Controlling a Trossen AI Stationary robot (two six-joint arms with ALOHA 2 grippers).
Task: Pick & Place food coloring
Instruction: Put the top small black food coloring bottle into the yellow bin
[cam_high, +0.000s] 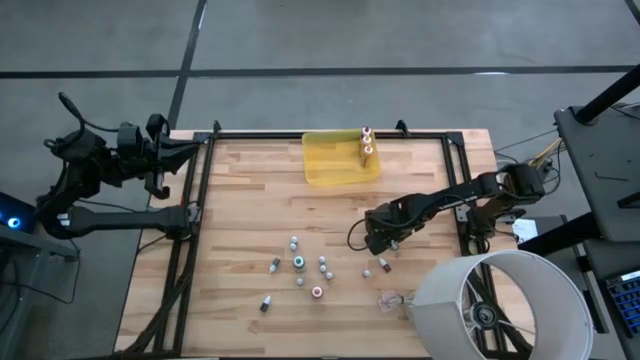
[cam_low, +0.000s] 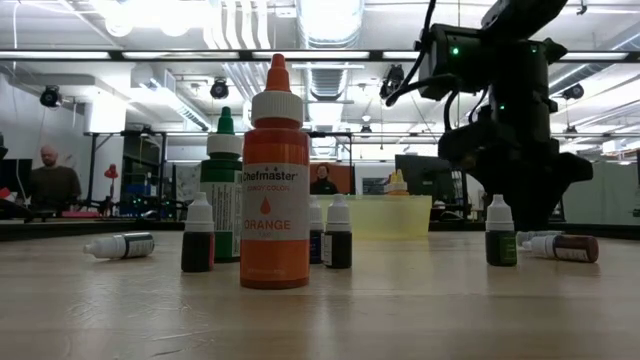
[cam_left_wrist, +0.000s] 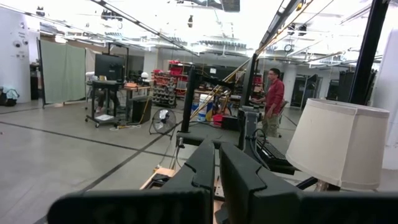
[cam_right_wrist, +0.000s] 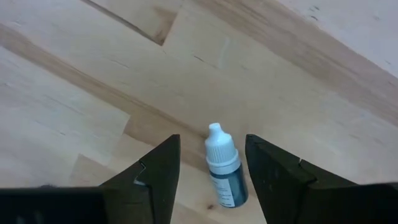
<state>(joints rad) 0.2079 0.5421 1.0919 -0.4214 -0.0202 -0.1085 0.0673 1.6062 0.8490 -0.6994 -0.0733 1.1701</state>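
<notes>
Several tiny food coloring bottles (cam_high: 299, 262) stand or lie on the wooden table, and three more (cam_high: 367, 146) stand in the yellow tray (cam_high: 335, 165). In the low view a tall orange bottle (cam_low: 275, 175) stands nearest, on its base. My right gripper (cam_high: 377, 240) is open and points down over one white-capped dark bottle (cam_right_wrist: 222, 168). Its fingers stand on either side of that bottle with a gap on both sides. The same bottle (cam_low: 500, 232) lies on its side under the gripper (cam_low: 510, 170). My left gripper (cam_left_wrist: 216, 177) is shut and waits beyond the table's far left corner (cam_high: 190, 150).
A lamp's clear base lies near the table's near right side, beside a white lampshade (cam_high: 500, 305) that overhangs that corner. Black rails (cam_high: 200, 200) frame the table. Bare wood lies between the tray and the bottle cluster. People show in the room behind.
</notes>
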